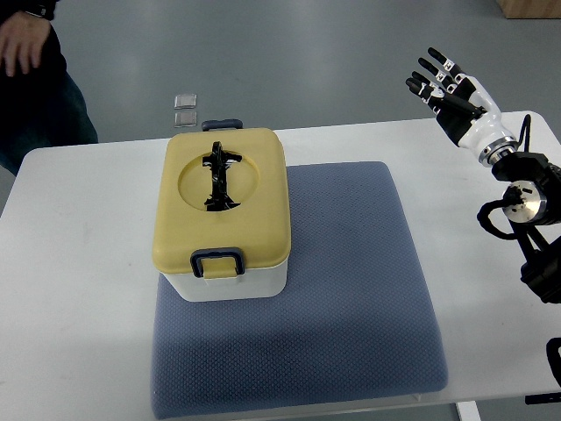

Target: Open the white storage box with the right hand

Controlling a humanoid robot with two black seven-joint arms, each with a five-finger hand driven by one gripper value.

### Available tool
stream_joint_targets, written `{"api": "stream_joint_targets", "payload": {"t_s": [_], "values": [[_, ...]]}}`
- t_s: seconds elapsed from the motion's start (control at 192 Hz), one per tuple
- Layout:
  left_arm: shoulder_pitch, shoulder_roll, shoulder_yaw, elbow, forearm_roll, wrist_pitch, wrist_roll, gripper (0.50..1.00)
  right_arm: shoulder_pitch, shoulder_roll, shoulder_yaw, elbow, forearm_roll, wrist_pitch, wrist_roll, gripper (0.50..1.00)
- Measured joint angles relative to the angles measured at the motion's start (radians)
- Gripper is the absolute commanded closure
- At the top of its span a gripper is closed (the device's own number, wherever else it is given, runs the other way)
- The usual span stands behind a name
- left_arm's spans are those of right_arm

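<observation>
One box [226, 219], white in the body, with one yellow lid [219, 197]. The lid has one black handle [219, 175] folded in its round recess and two dark clasps [218, 261], one at the near edge and one at the far edge. One blue mat [351, 289] lies on one white table [79, 289]. One robot hand [447, 88] shows, the right one. Two small clear squares [185, 109] lie on the floor beyond the table. One person [35, 79] stands at the upper left, with one hand [22, 44] in view.
</observation>
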Motion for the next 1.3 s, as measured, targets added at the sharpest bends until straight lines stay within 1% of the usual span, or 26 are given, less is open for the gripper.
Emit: {"api": "stream_joint_targets", "payload": {"t_s": [0.655, 1.3], "values": [[0.002, 0.0, 0.0, 0.003, 0.0, 0.0, 0.001, 0.5, -0.02, 0.014, -0.032, -0.001, -0.005, 0.0, 0.0, 0.576], [0.002, 0.0, 0.0, 0.003, 0.0, 0.0, 0.001, 0.5, -0.016, 0.001, -0.042, 0.0, -0.004, 0.003, 0.0, 0.576]]}}
